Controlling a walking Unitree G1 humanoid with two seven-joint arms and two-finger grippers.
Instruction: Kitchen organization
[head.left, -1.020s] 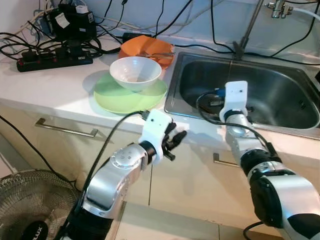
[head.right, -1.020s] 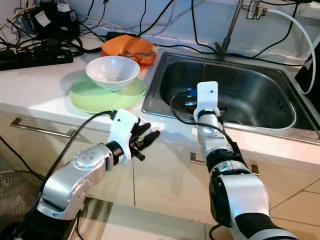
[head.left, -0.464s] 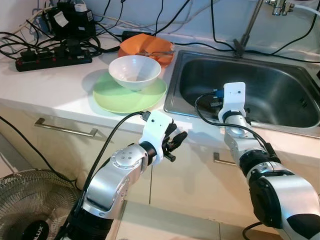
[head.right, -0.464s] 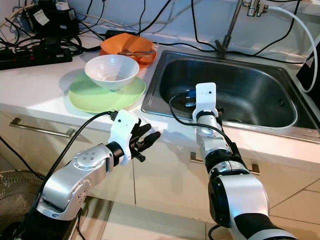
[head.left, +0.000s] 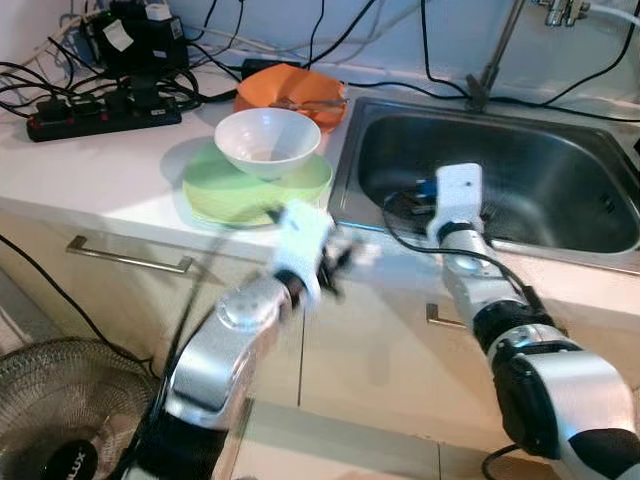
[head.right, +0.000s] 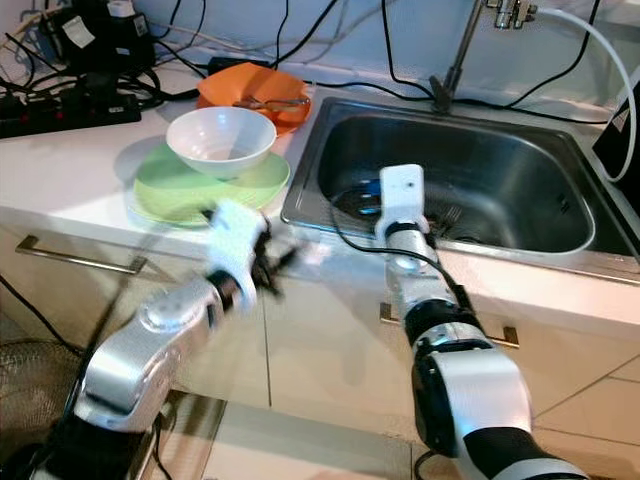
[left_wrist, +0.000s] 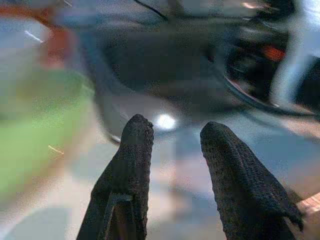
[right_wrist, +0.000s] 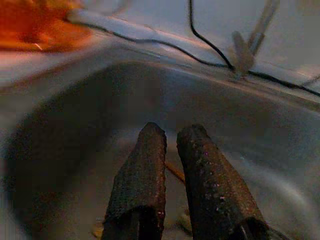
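Blurred at the counter edge (head.left: 120, 195), left gripper (left_wrist: 175, 150) fingers apart; over the sink (head.left: 560, 160), right gripper (right_wrist: 170, 145) nearly closed, empty.

Open steel sink basin (head.left: 560, 190) leaves room ahead; white bowl (head.left: 268, 142) on green plate (head.left: 215, 195) and tangled cables (head.left: 60, 85) crowd the counter.

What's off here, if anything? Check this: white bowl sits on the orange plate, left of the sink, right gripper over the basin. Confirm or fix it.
One thing is wrong: the bowl sits on the green plate, not the orange plate, which lies behind it. The left eye view shows this. The rest holds: it is left of the sink, and the right gripper is over the basin.
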